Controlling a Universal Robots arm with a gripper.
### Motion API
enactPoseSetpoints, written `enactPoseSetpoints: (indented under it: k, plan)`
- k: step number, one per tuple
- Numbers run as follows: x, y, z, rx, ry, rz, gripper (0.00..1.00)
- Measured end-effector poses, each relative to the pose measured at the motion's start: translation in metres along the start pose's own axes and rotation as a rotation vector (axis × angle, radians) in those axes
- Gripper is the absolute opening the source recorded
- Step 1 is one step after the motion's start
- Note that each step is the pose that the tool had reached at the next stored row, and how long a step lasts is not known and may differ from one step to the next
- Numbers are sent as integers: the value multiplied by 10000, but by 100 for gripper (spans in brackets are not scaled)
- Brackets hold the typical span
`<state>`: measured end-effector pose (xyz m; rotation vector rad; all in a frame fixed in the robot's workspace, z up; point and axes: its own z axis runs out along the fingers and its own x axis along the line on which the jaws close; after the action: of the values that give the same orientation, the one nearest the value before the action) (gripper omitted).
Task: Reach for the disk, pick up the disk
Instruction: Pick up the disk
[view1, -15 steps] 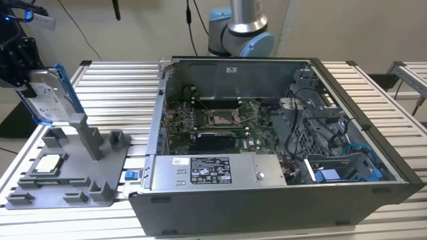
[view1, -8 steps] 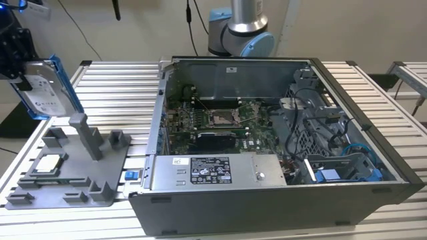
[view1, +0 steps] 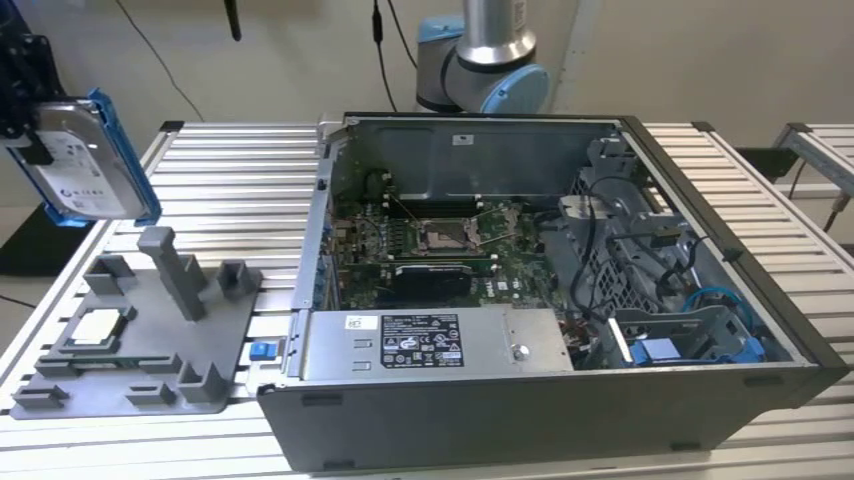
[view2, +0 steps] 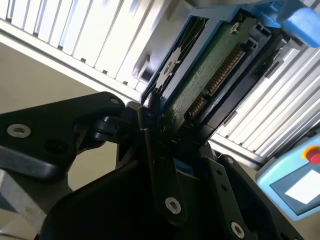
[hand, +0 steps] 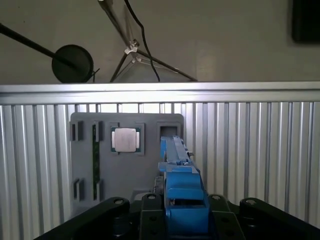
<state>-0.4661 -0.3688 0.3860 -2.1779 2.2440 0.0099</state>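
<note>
Second wrist view shows the gripper (view2: 172, 137) with its jaws closed on one end of the disk (view2: 210, 75), whose green circuit-board face and connector row are turned towards the camera. In the first wrist view the blue bracket edge runs out from between the black fingers (hand: 150, 207). In the exterior view the disk hangs upright in the air at the exterior view's far left, clear of the slatted table (view1: 227, 180). Below it lies the gray fixture (view1: 147, 340) with a small silver chip (view1: 94, 328) seated in it. The open computer case (view1: 534, 400) stands to the exterior view's right.
</note>
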Motion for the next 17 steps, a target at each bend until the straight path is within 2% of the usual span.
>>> enactPoseSetpoints:
  k: [17]
  plan:
    - [-8, -3, -514, -1, 1, 0, 0]
